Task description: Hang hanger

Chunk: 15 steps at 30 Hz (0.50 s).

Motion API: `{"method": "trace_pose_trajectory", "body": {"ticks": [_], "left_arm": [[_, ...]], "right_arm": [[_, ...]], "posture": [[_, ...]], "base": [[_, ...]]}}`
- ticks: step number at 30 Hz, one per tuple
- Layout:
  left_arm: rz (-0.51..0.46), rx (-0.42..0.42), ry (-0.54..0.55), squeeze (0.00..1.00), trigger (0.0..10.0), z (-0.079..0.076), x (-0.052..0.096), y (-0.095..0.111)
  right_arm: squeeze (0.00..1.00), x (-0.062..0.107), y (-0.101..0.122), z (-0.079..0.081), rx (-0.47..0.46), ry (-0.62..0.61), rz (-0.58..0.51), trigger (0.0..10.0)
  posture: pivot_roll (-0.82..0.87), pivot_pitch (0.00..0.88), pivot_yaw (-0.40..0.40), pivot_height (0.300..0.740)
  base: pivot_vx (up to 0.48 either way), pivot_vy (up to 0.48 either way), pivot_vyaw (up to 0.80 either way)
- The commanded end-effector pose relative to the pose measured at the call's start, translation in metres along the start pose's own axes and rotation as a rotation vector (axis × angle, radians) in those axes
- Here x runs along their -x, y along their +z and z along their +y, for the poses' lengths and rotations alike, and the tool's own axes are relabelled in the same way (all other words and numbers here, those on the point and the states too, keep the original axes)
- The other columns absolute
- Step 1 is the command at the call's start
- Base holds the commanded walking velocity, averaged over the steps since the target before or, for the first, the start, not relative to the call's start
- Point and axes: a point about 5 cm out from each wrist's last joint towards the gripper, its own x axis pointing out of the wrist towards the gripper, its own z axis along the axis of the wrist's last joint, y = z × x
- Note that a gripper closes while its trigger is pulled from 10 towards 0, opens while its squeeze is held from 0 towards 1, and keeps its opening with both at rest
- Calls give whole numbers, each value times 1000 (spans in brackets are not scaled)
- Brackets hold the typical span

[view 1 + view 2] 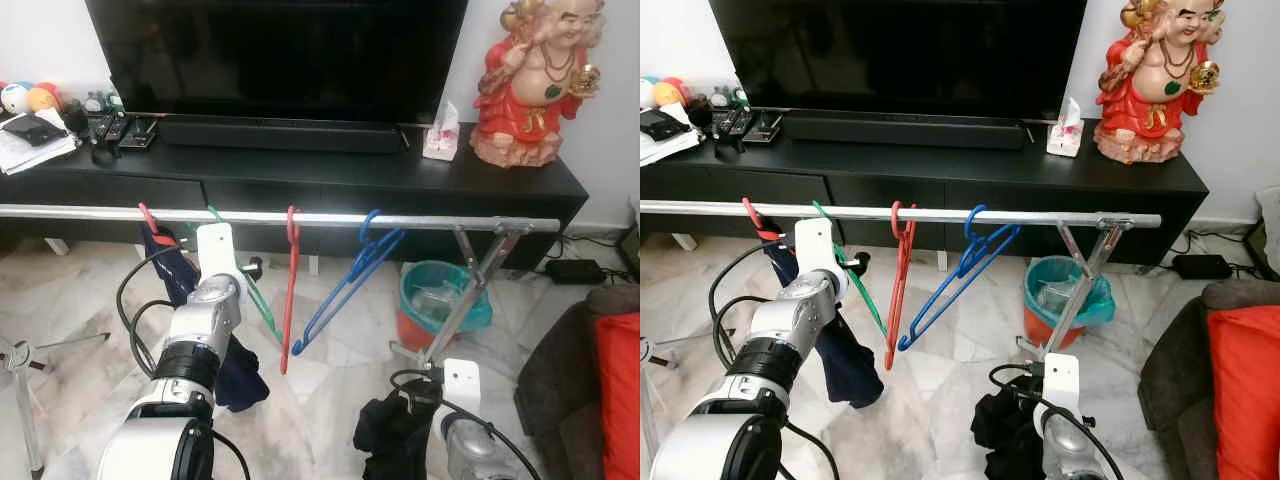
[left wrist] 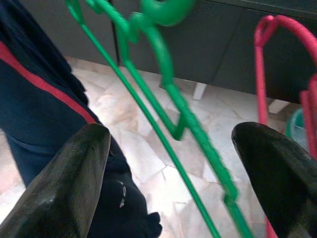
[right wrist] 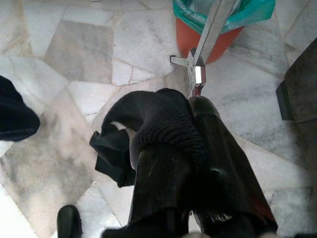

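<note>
Largest first, we note the silver rail (image 1: pixel 300 217) running across in front of the black TV bench (image 1: pixel 300 180), well above the right jaws and just above the left ones. On it hang a dark garment (image 1: pixel 200 300) on a red-hooked hanger, a green hanger (image 2: pixel 163 99), a red hanger (image 1: pixel 290 290) and a blue hanger (image 1: pixel 350 275).

The left gripper (image 2: pixel 168 173) is raised to the rail with its jaws apart. The green hanger passes between them, its hook above and beyond them, touching neither finger as far as we can tell. The dark garment lies just beside one finger (image 2: pixel 74 183), the red hanger just beside the other.

The right gripper (image 3: pixel 198 148) hangs low over the marble floor, jaws clamped on a black cloth (image 3: pixel 148 129).

Risks, in our judgement:
- If the hook is only lightly seated, a withdrawing finger could drag the green hanger off the rail.
- A sideways move might snag the garment or knock the red hanger.
- The tilted blue hanger looks easily disturbed.
</note>
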Motion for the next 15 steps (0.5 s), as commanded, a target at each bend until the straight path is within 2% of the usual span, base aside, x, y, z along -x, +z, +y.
{"method": "trace_pose_trajectory", "body": {"ticks": [1,6,7,8,9,10,11,12,13,15], "left_arm": [[-30,-23,16,0,10000,-1,-2,8],[-45,1,24,0,10000,0,-4,7],[-47,3,22,0,7529,0,-4,7],[-47,2,22,0,7529,0,-4,7],[-47,2,21,0,5922,0,-4,7],[-48,5,18,0,5255,-1,-5,6],[-51,10,15,0,2314,-1,-5,6],[-54,13,14,0,2314,-1,-5,6],[-56,15,12,0,0,-2,-5,7],[-61,16,14,0,0,-2,-5,7]], "right_arm": [[0,-2,10,3,4,11,-31,10000],[0,-2,10,3,3,10,-30,10000],[0,-2,9,2,3,10,-29,10000],[0,-2,9,2,3,10,-28,10000],[0,-2,9,2,3,10,-27,10000],[0,-2,9,2,4,10,-26,10000],[0,-2,8,1,3,9,-24,10000],[0,-2,8,1,3,8,-23,10000],[0,-2,8,1,3,8,-22,10000],[0,-2,8,0,3,8,-20,10000]], "posture": [[92,0,-22,740],[93,0,-24,740],[94,0,-24,740],[94,0,-24,740],[94,0,-24,740],[94,0,-24,740],[94,0,-24,740],[94,0,-24,740],[94,0,-24,740],[91,0,-25,740]], "base": [[0,0,0],[0,0,0],[0,0,0],[0,0,0],[0,0,0],[0,0,0],[0,0,0],[0,0,0],[0,0,0],[0,0,0]]}}
